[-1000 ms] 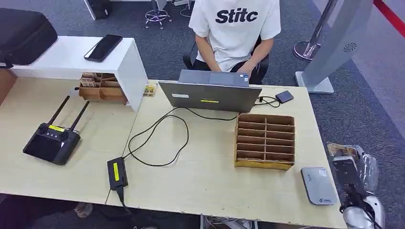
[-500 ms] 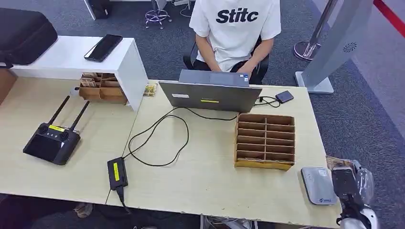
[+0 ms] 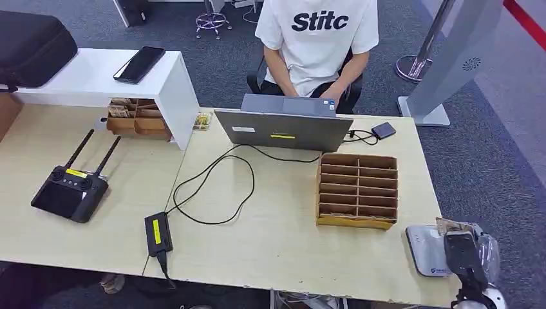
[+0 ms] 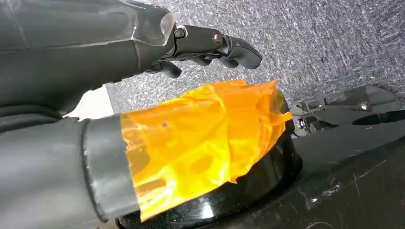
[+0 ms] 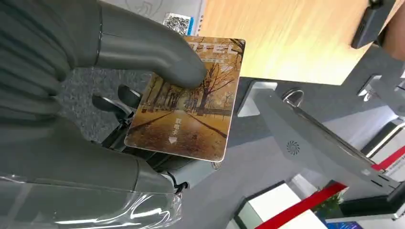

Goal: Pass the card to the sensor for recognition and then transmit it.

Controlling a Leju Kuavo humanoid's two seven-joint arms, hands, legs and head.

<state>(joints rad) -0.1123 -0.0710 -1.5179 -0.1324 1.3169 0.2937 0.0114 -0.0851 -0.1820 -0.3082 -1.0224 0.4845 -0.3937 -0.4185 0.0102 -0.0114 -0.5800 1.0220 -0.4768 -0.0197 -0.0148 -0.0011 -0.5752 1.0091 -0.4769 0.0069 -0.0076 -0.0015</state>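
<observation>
Right hand (image 5: 81, 95) pinches the card (image 5: 188, 102) flat between thumb and fingers near one end, hovering at the table corner just beside the grey sensor (image 3: 426, 251); card looks light, stiff, slick, so keep the pinch off the far end.

right hand (image 5: 71, 109): grey, ribbed | left hand (image 4: 143, 95): orange tape, screws

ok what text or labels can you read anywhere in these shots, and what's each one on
"Stitc": on the person's white T-shirt.
"OTEL": top edge of the card under the right hand's thumb; the first letter is hidden, and the small print above the card's arrow is too small to read.
QR code on the grey sensor: not readable.
Yellow labels on the remote controller, power adapter and laptop: too blurred.
</observation>
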